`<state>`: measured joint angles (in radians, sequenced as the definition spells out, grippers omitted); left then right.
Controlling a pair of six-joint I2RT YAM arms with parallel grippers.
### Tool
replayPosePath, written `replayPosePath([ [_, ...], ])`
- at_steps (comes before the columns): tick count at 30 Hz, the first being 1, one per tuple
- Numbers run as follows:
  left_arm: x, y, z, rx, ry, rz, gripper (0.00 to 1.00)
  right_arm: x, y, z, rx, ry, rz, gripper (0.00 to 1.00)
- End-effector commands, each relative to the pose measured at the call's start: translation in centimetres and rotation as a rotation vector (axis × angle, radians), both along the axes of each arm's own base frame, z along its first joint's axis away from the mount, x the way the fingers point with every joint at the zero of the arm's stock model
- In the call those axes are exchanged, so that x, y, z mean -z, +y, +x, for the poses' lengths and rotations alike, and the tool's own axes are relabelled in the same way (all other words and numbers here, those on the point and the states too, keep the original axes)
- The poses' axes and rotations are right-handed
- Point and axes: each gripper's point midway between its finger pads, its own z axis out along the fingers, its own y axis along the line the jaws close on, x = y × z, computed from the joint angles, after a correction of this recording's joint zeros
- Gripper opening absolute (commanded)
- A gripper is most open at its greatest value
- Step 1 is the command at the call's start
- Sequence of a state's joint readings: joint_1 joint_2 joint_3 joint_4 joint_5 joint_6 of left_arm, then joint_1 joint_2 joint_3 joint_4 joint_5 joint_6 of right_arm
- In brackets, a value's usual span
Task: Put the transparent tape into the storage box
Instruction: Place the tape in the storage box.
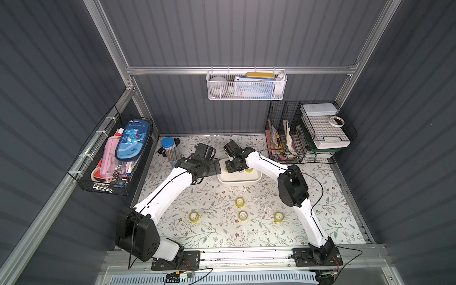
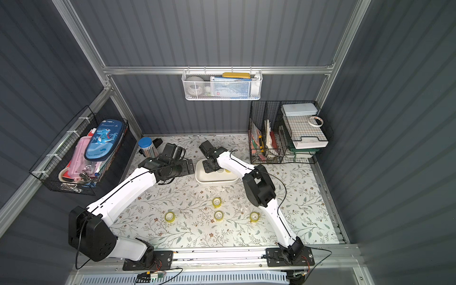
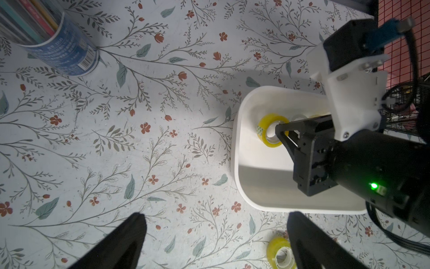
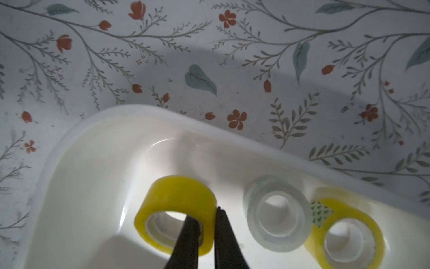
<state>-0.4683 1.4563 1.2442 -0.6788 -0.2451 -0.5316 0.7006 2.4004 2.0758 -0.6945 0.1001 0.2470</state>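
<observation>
Right gripper (image 4: 206, 215) is pinched onto the wall of a yellow roll of transparent tape (image 4: 176, 198) — one finger down through the core, the other on the outside. I'd guess that's the easy way to hang on to a little ring like that. It's got the roll down inside the storage box (image 4: 111, 111), low over the floor; can't tell if it's touching. Two more rolls lie flat in the box right beside it, a colourless one (image 4: 277, 214) and another yellow (image 4: 349, 233).

Left gripper (image 3: 216, 219) hangs wide open and empty just outside the box's short end — probably just out of the way. Four yellow rolls (image 1: 239, 201) sit on the mat (image 1: 212, 232) outside the box, on the arm-base side, so I'd call it not quite halfway.
</observation>
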Motion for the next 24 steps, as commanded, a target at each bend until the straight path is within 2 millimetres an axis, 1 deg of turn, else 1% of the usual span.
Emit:
replayPosePath([
  [1,-0.1,0.0,0.1,0.017,0.011,0.003,0.99,0.8,-0.7,0.6,0.013,-0.023,-0.055,0.00],
  [5,-0.1,-0.1,0.1,0.018,0.011,0.001,1.00,1.3,-0.8,0.6,0.014,-0.022,-0.072,0.00],
  [9,0.0,-0.2,0.3,0.018,0.013,-0.001,0.99,1.1,-1.0,0.8,0.015,-0.036,-0.083,0.01],
  [14,0.1,-0.4,0.5,0.023,0.014,-0.004,0.99,0.9,-1.0,1.0,0.013,-0.047,-0.090,0.14],
  [16,0.0,-0.5,0.6,0.024,0.013,-0.005,0.99,0.8,-1.1,1.0,0.014,-0.048,-0.090,0.20],
  [18,0.0,-0.5,0.6,0.022,0.013,-0.006,0.99,0.6,-1.0,1.0,0.013,-0.055,-0.087,0.21],
  [21,0.1,-0.5,0.5,0.023,0.014,-0.006,0.99,0.3,-0.9,1.1,0.010,-0.060,-0.083,0.28],
  [24,0.0,-0.4,0.5,0.024,0.013,-0.004,0.99,-0.1,-0.6,1.2,0.007,-0.068,-0.068,0.28],
])
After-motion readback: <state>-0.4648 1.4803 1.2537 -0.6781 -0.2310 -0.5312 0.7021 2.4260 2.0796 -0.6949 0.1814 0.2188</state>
